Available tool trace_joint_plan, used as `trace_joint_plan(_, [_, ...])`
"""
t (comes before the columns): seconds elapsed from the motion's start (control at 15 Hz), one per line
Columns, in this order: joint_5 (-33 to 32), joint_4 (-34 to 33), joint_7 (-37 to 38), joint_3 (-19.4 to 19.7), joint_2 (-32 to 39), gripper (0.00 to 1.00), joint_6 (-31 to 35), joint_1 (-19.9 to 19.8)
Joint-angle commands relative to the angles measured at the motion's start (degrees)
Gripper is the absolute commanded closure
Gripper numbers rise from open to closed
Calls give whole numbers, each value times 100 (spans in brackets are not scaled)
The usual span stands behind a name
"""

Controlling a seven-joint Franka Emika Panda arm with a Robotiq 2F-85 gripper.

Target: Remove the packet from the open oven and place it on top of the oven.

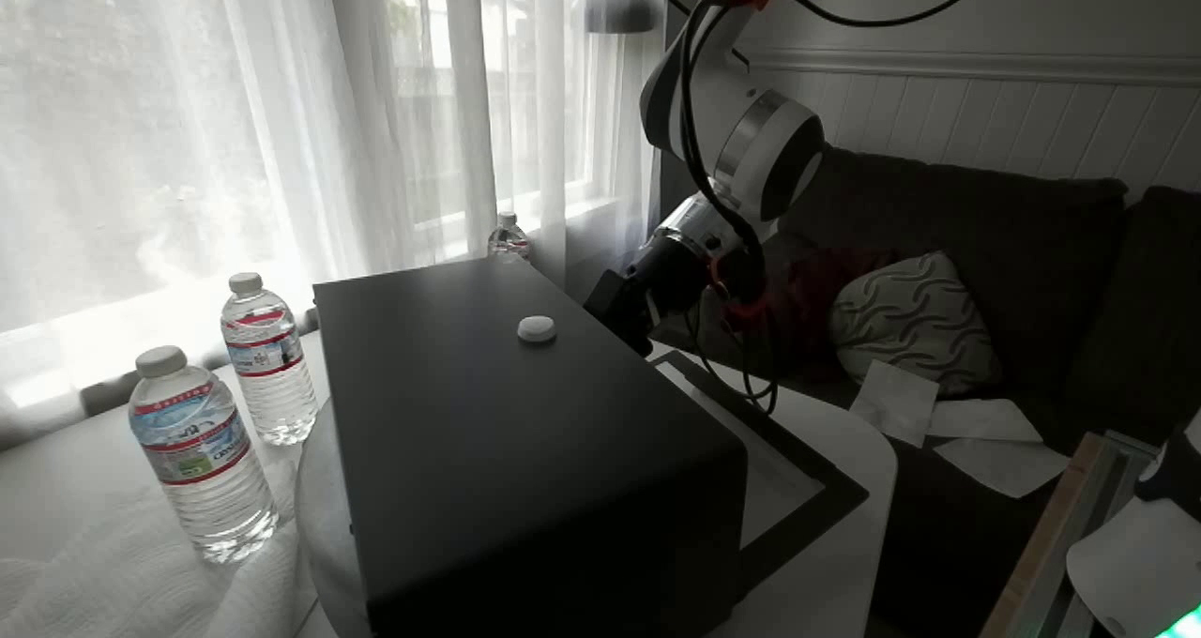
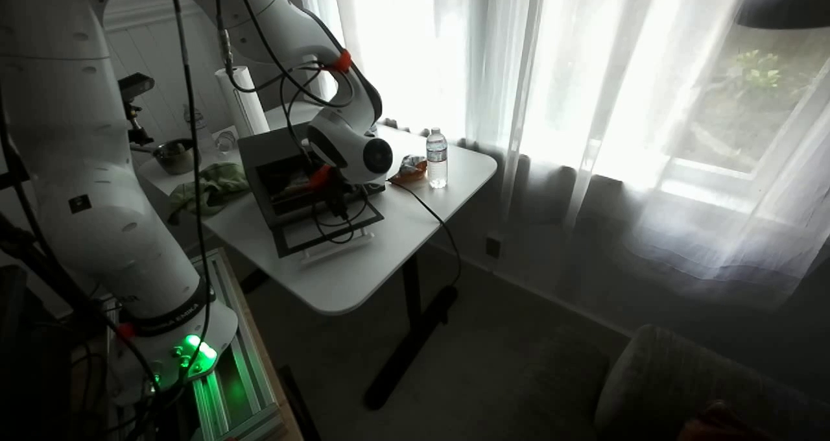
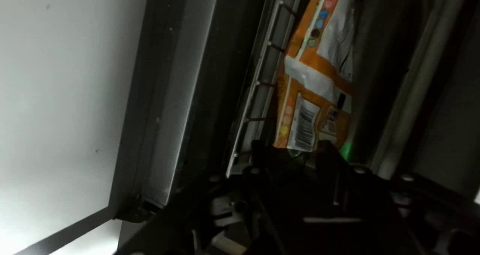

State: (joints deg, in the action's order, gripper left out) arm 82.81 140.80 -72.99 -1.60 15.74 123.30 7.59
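The packet [image 3: 315,82] is orange and white with a barcode and lies on a wire rack inside the oven, in the wrist view. The oven [image 1: 488,413] is a matte black box; it also shows in an exterior view [image 2: 256,185]. Its door [image 1: 798,525] is folded down open. My gripper [image 3: 291,144] is partly closed at the packet's near end. Its left fingertip is just left of the packet's edge; its right fingertip overlaps the packet's lower part. In an exterior view the gripper [image 1: 619,314] is at the oven's front opening. Whether the fingers touch the packet I cannot tell.
A white cap [image 1: 537,329] sits on the oven's top. Water bottles [image 1: 194,455] stand behind the oven. On the table [image 2: 337,285] are a bottle [image 2: 438,159], another shiny orange bag [image 2: 412,167], a green cloth [image 2: 217,185], a pot [image 2: 175,157] and a paper roll [image 2: 243,100].
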Motion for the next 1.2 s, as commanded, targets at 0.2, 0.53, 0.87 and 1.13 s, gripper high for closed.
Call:
trace_joint_plan(0.2, [114, -211, -84, -101, 294, 61, -350, -109])
trace_joint_plan(0.53, [-18, -278, 38, -108, 493, 57, -521, -86])
trace_joint_plan(0.87, [-26, -275, 24, -89, 516, 89, -742, -108])
trace_joint_plan(1.13, [-29, -169, 5, -50, 369, 100, -886, -160])
